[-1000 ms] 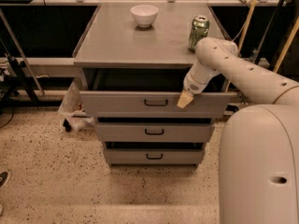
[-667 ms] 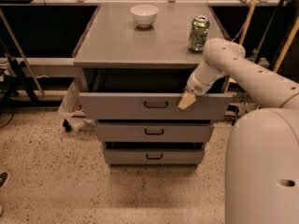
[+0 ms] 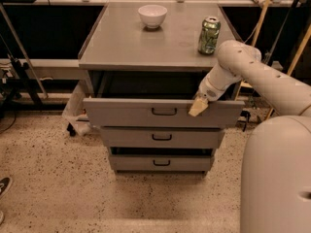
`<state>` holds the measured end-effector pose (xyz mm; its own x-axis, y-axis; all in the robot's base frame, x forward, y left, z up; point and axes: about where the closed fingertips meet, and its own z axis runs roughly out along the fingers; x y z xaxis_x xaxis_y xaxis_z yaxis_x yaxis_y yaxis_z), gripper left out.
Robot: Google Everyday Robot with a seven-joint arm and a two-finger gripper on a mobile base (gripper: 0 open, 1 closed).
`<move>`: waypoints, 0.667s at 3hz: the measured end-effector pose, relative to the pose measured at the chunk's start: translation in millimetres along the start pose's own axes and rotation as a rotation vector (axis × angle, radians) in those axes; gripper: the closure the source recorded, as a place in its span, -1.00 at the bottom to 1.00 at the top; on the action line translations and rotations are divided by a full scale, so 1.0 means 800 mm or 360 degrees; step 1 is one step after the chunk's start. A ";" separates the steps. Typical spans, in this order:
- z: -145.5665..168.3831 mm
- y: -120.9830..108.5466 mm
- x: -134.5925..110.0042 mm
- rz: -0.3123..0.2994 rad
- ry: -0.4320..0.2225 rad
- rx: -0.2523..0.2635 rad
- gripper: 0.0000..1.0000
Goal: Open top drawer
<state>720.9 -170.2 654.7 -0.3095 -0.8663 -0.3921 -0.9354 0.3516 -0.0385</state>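
The top drawer (image 3: 126,112) is grey, the widest of three, and stands pulled out from under the grey cabinet top (image 3: 146,42), with a dark gap behind its front. Its black loop handle (image 3: 164,111) sits at the front's centre. My gripper (image 3: 198,107) hangs over the drawer's front edge, to the right of the handle, at the end of my white arm (image 3: 252,74) that reaches in from the right. It holds nothing that I can see.
The middle drawer (image 3: 162,137) and bottom drawer (image 3: 160,163) sit below, less far out. A white bowl (image 3: 152,15) and a green can (image 3: 209,35) stand on the cabinet top. My white base (image 3: 277,178) fills the lower right. Speckled floor lies in front.
My arm has shifted a little to the right along the drawer front. The drawer stands a little further out than before.
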 end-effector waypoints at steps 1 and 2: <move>-0.007 0.017 -0.002 -0.0018 -0.0028 -0.0043 1.00; -0.007 0.017 -0.002 -0.0018 -0.0028 -0.0043 1.00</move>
<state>707.6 -165.7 660.0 -0.2962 -0.8637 -0.4078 -0.9431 0.3321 -0.0183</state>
